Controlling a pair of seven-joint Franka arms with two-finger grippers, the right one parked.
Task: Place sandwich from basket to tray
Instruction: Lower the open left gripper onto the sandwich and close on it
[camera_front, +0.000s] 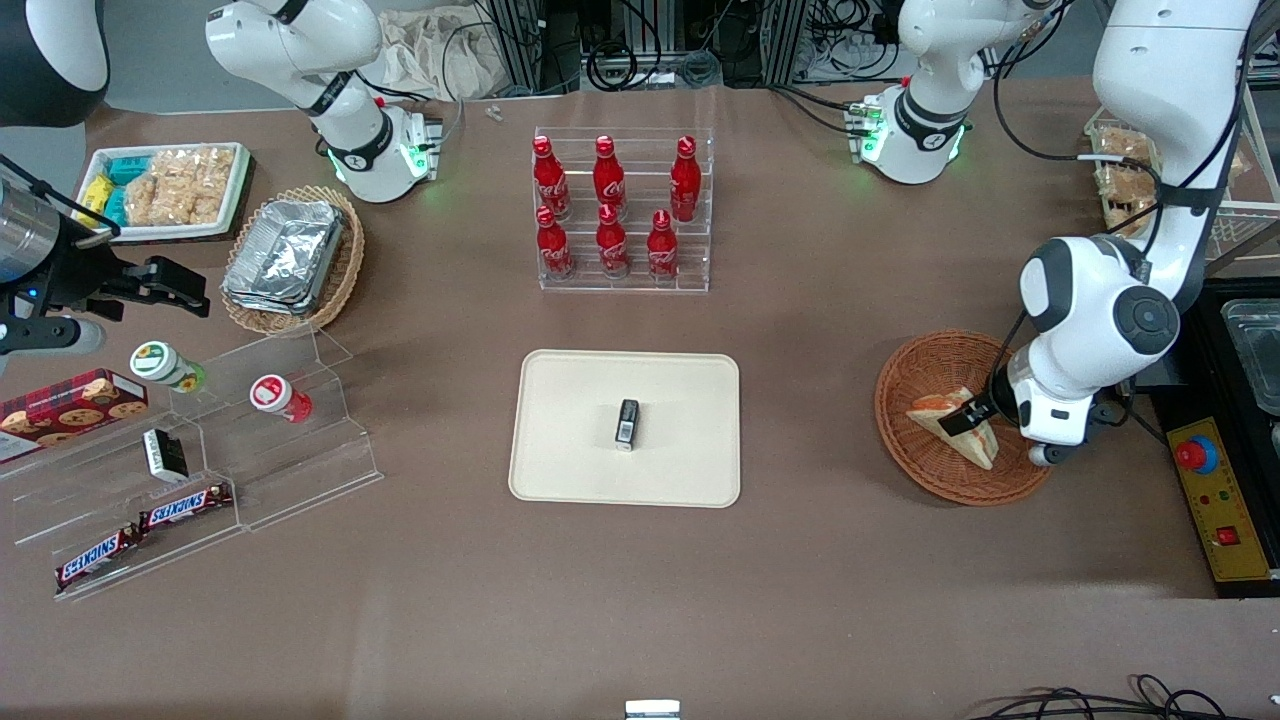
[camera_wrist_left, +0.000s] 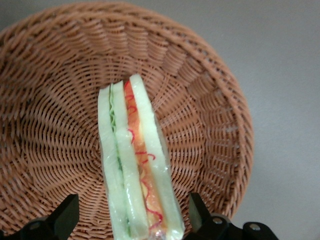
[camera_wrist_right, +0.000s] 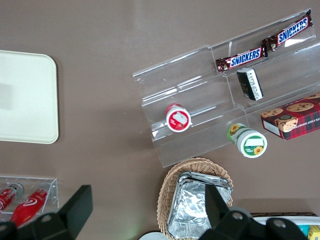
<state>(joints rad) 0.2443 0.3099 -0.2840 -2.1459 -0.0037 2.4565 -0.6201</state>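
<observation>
Brown matte table (camera_front: 800, 560) carries a smooth cream tray (camera_front: 560, 470) with rounded corners, toward the working arm's end a round reddish woven basket (camera_front: 915, 385); red bottles (camera_front: 612, 205) read Coca-Cola, bars (camera_front: 185, 508) read SNICKERS. The wrapped triangular sandwich (camera_wrist_left: 137, 165) stands on edge in the basket; the gripper (camera_wrist_left: 134, 214) hovers above it, fingers spread and clear of the bread.

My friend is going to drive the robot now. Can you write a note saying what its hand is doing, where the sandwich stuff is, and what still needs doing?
Gripper: open, above the sandwich in the basket, not yet closed on it.
Sandwich: standing on edge in the basket, toward the working arm's end of the table.
Tray: in the middle of the table, with a small black object lying on it.
Done: the reach to above the sandwich.
Left: go down to the sandwich, close on it, lift it, carry it to the tray, set it on a bare part.
</observation>
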